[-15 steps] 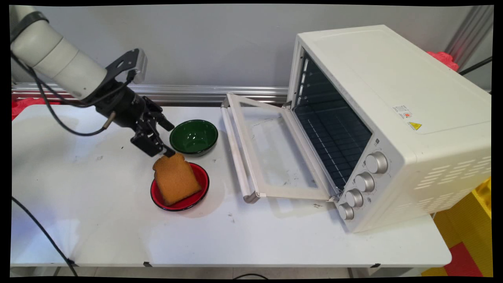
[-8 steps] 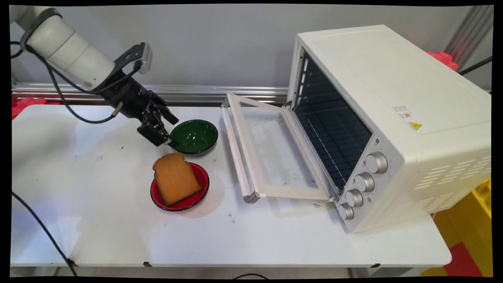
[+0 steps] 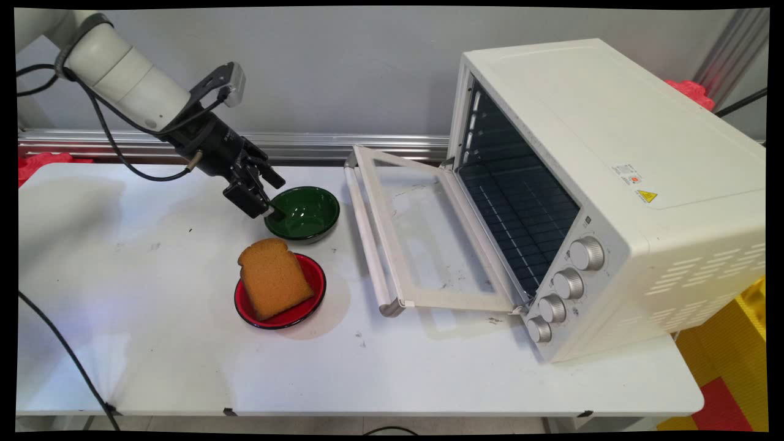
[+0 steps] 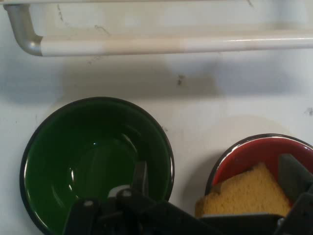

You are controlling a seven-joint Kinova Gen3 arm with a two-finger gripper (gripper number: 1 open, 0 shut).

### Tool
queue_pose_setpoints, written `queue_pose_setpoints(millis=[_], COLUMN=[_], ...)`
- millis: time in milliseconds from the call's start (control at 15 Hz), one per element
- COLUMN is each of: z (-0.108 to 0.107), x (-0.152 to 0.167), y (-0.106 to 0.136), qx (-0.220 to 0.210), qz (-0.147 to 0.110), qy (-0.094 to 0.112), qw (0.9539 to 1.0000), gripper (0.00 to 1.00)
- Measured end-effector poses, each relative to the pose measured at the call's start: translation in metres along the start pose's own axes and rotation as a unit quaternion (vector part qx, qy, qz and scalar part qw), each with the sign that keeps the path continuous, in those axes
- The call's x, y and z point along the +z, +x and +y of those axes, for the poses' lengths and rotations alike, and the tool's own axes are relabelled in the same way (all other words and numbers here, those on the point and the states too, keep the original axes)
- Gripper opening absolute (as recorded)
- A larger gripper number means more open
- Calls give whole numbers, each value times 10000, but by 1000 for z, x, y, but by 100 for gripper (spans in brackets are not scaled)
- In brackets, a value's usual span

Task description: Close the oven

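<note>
Lifted clear of the toast (image 3: 273,278) on its red plate (image 3: 309,309), the empty, parted gripper (image 3: 267,199) hovers at the green bowl's (image 3: 306,210) rim, where a dip could tip it.

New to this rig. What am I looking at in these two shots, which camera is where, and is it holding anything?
It's a white robot arm with a black two-finger gripper at a white table. One picture comes from a fixed camera above the table's near side; the other from a camera on the hand, looking along the fingers. On the table: an empty green bowl, a red bowl holding a slice of toast, and a white toaster oven with its door open. The gripper is open, holds nothing, and hangs over the green bowl's rim.
</note>
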Motion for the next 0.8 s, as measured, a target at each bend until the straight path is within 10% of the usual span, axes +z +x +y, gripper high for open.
queue_pose_setpoints(millis=[267,333,800], z=[-8,-9,-14], x=[4,4,10], y=[-1,-1,-4], qx=[-43,-51,-56], qz=[49,62,54], qy=[-65,-83,-251], qw=[10000,9999,9997], gripper=[100,0,0])
